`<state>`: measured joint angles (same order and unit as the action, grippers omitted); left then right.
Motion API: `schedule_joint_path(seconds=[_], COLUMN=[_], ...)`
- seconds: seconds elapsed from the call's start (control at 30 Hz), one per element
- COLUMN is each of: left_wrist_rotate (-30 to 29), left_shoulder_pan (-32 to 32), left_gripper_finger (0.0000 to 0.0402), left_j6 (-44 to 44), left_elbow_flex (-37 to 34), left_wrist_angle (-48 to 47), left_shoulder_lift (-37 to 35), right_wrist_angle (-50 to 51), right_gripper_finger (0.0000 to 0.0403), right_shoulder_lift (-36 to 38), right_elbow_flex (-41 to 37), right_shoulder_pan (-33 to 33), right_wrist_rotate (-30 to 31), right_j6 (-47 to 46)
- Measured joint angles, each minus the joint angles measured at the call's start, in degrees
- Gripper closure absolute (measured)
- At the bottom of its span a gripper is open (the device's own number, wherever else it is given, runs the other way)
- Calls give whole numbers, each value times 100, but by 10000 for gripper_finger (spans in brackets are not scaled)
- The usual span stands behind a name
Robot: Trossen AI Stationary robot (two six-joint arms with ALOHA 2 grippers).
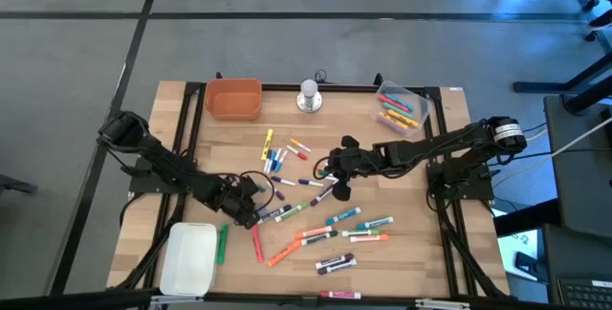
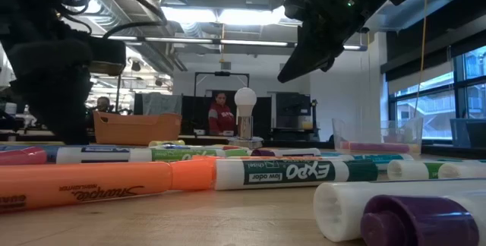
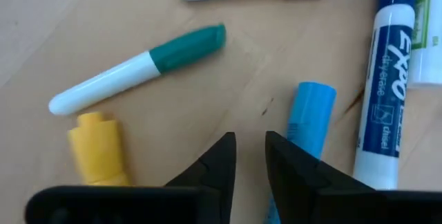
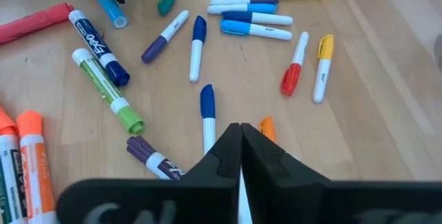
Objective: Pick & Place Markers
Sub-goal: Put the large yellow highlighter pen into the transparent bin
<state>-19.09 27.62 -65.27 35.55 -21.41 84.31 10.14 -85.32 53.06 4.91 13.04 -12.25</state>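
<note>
Toward the table's [image 1: 172, 109] left edge, the left gripper [image 3: 250, 156] is seen low over the wood with its fingers slightly parted around nothing, a light blue marker [image 3: 307, 117] lying just beside one fingertip and a yellow one [image 3: 100, 149] on the other side. At the table's middle, among the scattered markers [image 1: 316, 233], the right gripper [image 4: 240, 148] is held with fingers pressed together, and whether a marker is pinched there cannot be told. A closing left grip could nudge the blue marker aside rather than catch it, and open room is scarce between the crowded pens, though bare wood lies along the left edge near the white tray [image 1: 188, 257].

yellow marker [image 3: 99, 149] cut off by left gripper [image 3: 250, 156], bin contents [image 1: 400, 109] perhaps markers
</note>
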Motion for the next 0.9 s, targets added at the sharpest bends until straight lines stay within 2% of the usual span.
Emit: schedule_joint_path(seconds=[0.1,0.17,0.33,0.47,0.67,0.9], left_wrist_rotate=[250,378,18,-16,651,719], left_shoulder_pan=[-112,-176,-138,-80,-203,-416], left_gripper_finger=[325,326,316,293,262,241], left_j6=[4,3,-95,-616,-1316,-1583], left_elbow_flex=[198,429,827,715,51,-260], left_wrist_angle=[-254,-813,-2342,-3322,-3368,-3248], left_shoulder_lift=[-15,-37,-37,-37,-40,-122], right_wrist_angle=[3,1,5,19,108,-407], right_gripper_finger=[398,399,390,387,396,392], right_shoulder_lift=[0,0,0,0,-5,-20], right_elbow_flex=[0,0,0,0,-84,-593], right_shoulder_pan=[0,0,0,0,0,0], right_wrist_rotate=[0,0,2,148,201,197], right_j6=[39,30,18,-46,-77,-270])
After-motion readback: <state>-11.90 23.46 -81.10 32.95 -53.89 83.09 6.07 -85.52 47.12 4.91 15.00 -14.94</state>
